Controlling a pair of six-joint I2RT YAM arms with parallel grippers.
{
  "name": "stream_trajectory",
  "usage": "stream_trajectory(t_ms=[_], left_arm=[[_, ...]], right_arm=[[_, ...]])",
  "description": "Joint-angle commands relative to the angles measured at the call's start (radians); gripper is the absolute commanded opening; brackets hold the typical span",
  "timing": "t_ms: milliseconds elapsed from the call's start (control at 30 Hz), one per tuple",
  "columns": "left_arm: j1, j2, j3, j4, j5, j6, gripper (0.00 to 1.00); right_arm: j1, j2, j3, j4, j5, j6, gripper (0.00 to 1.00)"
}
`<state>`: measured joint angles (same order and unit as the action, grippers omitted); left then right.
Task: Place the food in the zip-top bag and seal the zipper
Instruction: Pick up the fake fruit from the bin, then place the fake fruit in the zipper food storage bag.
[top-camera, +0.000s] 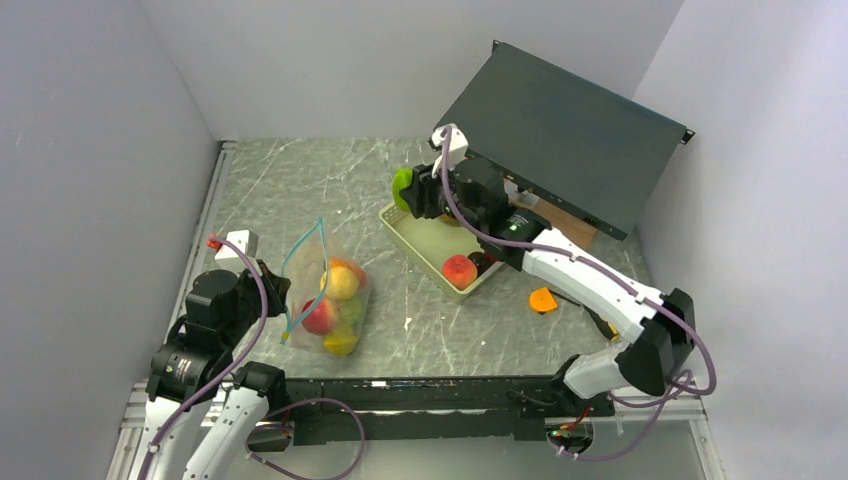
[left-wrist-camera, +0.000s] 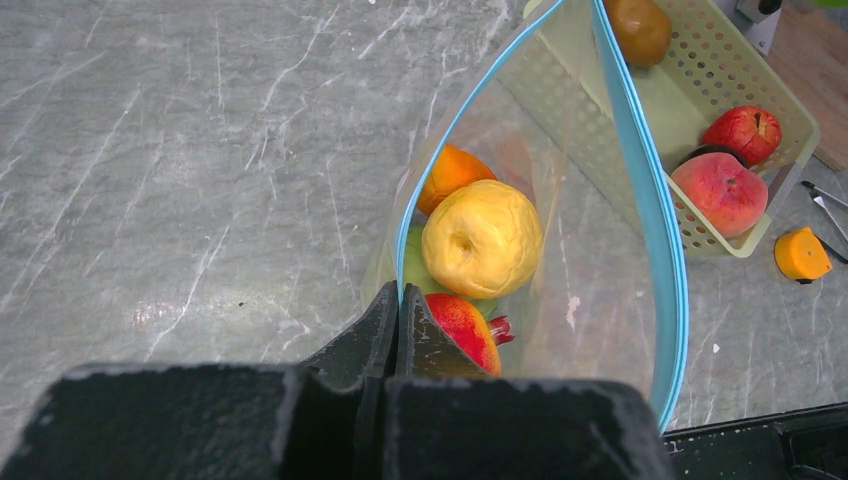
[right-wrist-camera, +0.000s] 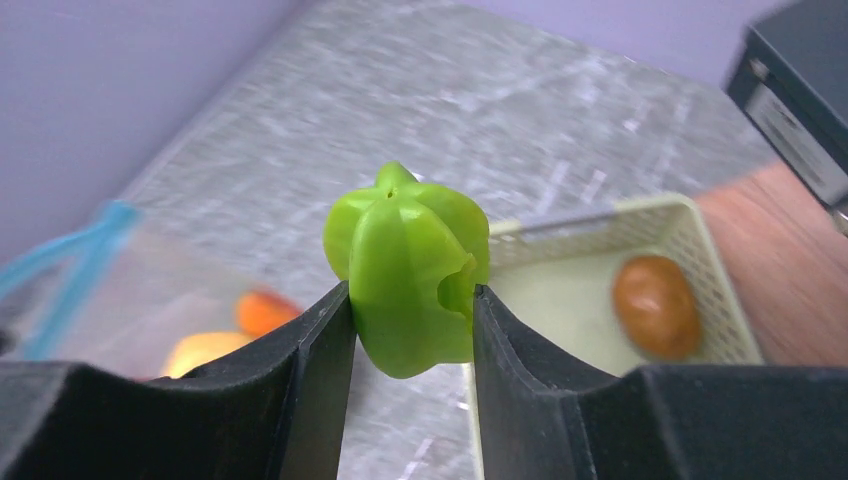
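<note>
The clear zip-top bag (top-camera: 325, 290) lies left of centre, its teal zipper (left-wrist-camera: 640, 170) gaping open. Inside are a yellow fruit (left-wrist-camera: 482, 238), an orange one (left-wrist-camera: 450, 172), a red one (left-wrist-camera: 463, 327) and a green piece. My left gripper (left-wrist-camera: 400, 300) is shut on the bag's near rim and holds the mouth up. My right gripper (right-wrist-camera: 410, 300) is shut on a green ribbed toy fruit (right-wrist-camera: 410, 265) and holds it in the air over the basket's far left corner (top-camera: 403, 190). More food lies in the basket: a brown piece (right-wrist-camera: 655, 305), a peach (left-wrist-camera: 722, 192) and a red apple (left-wrist-camera: 745, 132).
The pale green slatted basket (top-camera: 415, 245) sits at centre right. A dark metal case (top-camera: 560, 130) leans at the back right. A flat orange piece (top-camera: 542, 300) and screwdrivers lie to the right of the basket. Grey walls close in on both sides.
</note>
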<state>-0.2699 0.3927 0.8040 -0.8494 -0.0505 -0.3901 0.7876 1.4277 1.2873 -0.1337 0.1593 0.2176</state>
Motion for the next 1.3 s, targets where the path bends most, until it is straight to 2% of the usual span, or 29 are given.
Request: stream_trajectory(t_ms=[0,233,500,767,1267], left_arm=[[-0.003,0.000,-0.002,0.041,0.004,-0.007,0.00],[-0.003,0.002,-0.002,0.039,-0.002,-0.009,0.00],[-0.003,-0.001,0.000,0.036,-0.010,-0.011,0.00],[-0.003,-0.012,-0.002,0.035,-0.016,-0.016,0.00],[-0.003,-0.008,0.000,0.033,-0.017,-0.016,0.00]], right_arm=[[0.030,-0.068,0.006,0.129,-0.257,0.048,0.13],[0.154,-0.067,0.081,0.182,-0.410,0.034,0.13],[0.280,0.022,0.161,0.275,-0.472,0.073,0.13],[0.354,0.144,0.219,0.274,-0.505,0.080,0.15],[0.378,0.223,0.202,0.197,-0.366,-0.008,0.39]])
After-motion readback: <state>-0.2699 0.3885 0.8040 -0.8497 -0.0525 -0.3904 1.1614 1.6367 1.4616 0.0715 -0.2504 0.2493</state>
